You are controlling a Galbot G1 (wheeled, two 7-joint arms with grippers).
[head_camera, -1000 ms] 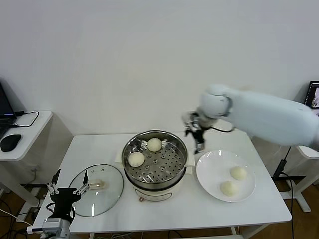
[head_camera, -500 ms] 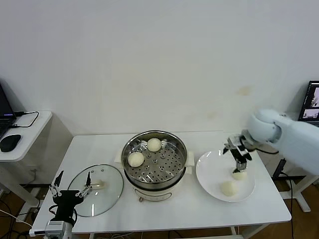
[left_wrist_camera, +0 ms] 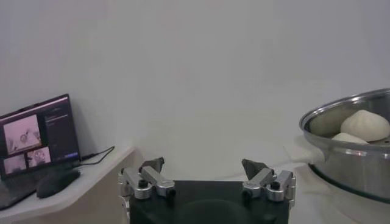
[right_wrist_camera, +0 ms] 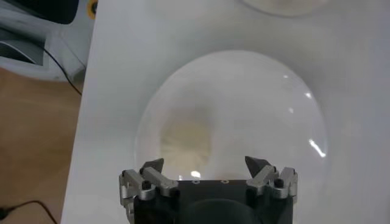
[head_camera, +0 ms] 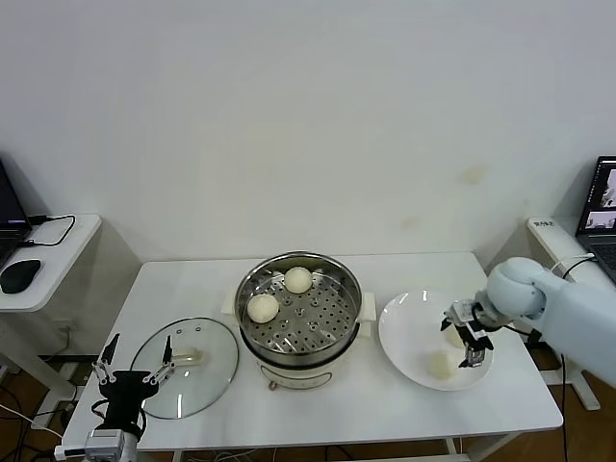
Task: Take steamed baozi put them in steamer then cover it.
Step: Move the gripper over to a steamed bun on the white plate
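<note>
Right claw (head_camera: 468, 339) released, low over plate (head_camera: 404, 322), right side of worktop (head_camera: 385, 404). Two buns there: one (head_camera: 440, 364) just near-left of claw, another (head_camera: 452, 335) partly hidden behind it. Steamer (head_camera: 300, 306) lies left. Left claw (head_camera: 130, 373) parked, released, near lid (head_camera: 188, 368).

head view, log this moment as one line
right end effector: open over white plate | cream-white round baozi: two in shiny steel steamer, two visible on plate | left end effector: open, parked

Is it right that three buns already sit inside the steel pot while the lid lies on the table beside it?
Not quite: the head view shows two buns in the steamer, not three. The lid does lie on the table beside it.
</note>
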